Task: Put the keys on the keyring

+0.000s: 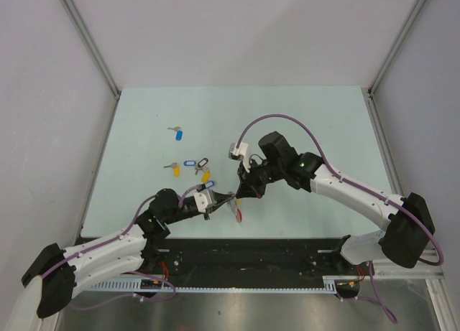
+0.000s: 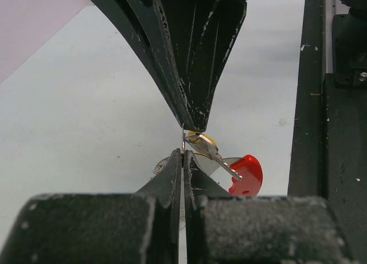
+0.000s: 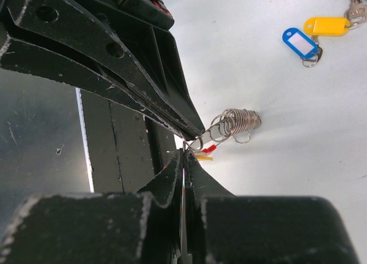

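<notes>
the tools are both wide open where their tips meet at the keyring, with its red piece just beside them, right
Not open. The left tool and the right tool are both pinched shut on the thin wire of the keyring, as the left wrist view shows. Their tips do meet there, with its red piece just beside them.

Glossy red plastic keyring [image 2: 248, 173], shiny metal keys [image 2: 221, 161], smooth matt table [image 2: 86, 103].
</notes>
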`<state>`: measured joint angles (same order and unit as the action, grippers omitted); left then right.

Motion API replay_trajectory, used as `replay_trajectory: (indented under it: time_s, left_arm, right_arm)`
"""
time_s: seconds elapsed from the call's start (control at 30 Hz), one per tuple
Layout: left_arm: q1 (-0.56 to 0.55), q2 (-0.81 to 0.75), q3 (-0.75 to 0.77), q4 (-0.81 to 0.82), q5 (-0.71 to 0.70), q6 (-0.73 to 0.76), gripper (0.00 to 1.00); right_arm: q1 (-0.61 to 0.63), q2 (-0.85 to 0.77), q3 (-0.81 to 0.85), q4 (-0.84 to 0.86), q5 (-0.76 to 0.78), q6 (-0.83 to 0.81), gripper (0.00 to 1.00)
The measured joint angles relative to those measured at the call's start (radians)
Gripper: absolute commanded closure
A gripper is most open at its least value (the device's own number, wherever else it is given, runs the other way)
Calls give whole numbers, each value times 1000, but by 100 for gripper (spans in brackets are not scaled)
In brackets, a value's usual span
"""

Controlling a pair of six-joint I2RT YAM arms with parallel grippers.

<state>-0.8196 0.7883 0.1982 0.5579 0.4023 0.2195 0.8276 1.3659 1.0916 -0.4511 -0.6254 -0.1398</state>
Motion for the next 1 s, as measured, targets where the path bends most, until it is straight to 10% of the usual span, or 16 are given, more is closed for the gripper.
replay_trajectory:
  time_s: [1.0]
  left_arm:
    - [3, -64, -92, 207, 29, -63, 100]
  right_arm:
    - [-36, 63, 11, -48, -26, 10, 100]
